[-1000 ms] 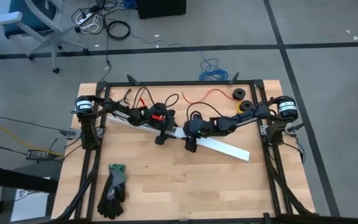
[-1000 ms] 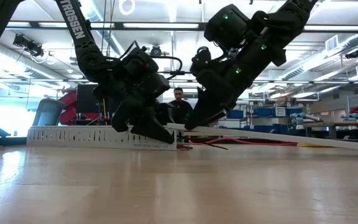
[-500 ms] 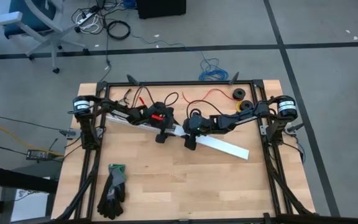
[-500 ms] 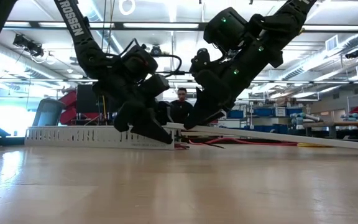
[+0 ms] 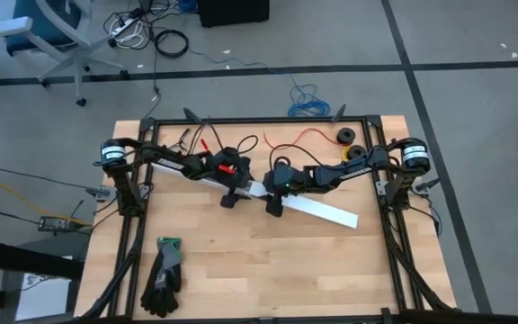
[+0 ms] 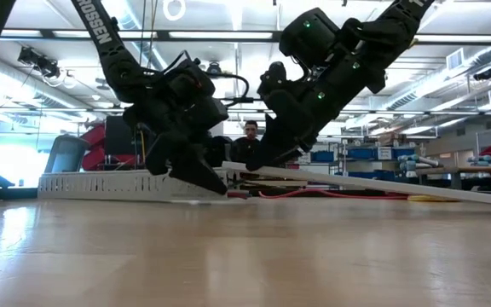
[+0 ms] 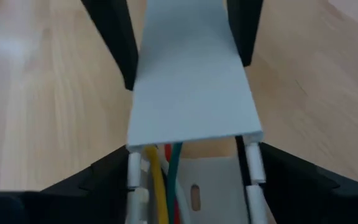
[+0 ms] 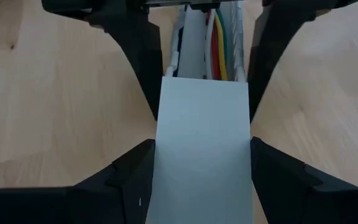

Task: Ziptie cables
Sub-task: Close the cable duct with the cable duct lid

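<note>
The cables (image 7: 161, 177), thin yellow, green and red wires, lie inside a white slotted channel (image 5: 174, 164) that rests on the table. They also show in the right wrist view as cables (image 8: 219, 40). A flat white cover strip (image 5: 317, 209) runs on from the channel toward the table's right. My left gripper (image 5: 228, 200) is around the channel's right end. My right gripper (image 5: 274, 205) faces it, shut on the cover's left end. The cables' dark connector is hidden. My left gripper holds the slotted channel near its right end (image 7: 252, 177), one finger (image 7: 284, 180) against each side wall, slanting down from the left. The channel rests on the table. My right gripper pinches the cover strip by its two long edges near its left end (image 8: 166, 155), fingers (image 8: 129, 168) across it, slanting down from the right. That end (image 6: 228, 165) is lifted over the channel's end; the strip slopes down to the table on the right.
Black gloves (image 5: 162, 274) lie near the table's near-left corner. Tape rolls (image 5: 351, 148), a single red wire (image 5: 299, 137) and black leads (image 5: 245, 144) sit along the far edge. A person (image 6: 247, 138) shows beyond the table. There is free room on the near half.
My right gripper has moved slightly left and far, bringing the cover's lifted end higher and over the channel's end. My left gripper has shifted slightly left with the channel. It has opened slightly; my right gripper has neither opened nor shut.
</note>
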Robot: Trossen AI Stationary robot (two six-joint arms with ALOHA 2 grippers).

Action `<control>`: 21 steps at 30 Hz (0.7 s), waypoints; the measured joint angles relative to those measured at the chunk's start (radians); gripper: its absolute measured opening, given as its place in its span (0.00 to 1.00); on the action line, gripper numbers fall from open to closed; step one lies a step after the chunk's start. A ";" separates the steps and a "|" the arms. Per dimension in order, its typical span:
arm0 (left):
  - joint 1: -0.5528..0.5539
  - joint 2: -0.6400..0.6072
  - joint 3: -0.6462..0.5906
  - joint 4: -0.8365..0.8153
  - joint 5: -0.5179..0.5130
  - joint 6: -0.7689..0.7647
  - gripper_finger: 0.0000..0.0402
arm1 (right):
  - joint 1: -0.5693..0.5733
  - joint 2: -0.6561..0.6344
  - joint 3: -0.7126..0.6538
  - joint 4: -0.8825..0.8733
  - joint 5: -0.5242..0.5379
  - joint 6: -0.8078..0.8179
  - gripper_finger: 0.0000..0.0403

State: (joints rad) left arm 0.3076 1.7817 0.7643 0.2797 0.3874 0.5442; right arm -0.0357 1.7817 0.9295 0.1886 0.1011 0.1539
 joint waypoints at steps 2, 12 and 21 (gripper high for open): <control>0.000 0.000 0.000 0.005 0.000 0.000 0.77 | 0.000 0.000 0.000 0.000 0.000 -0.001 0.57; 0.001 0.008 -0.001 0.012 -0.013 0.002 0.70 | 0.007 0.000 0.000 -0.012 0.008 0.010 0.57; 0.019 0.008 -0.002 -0.007 -0.041 0.002 0.67 | 0.014 0.000 0.000 -0.030 0.015 0.012 0.57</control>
State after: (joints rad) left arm 0.3270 1.7896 0.7628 0.2728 0.3468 0.5461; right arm -0.0218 1.7817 0.9295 0.1582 0.1157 0.1657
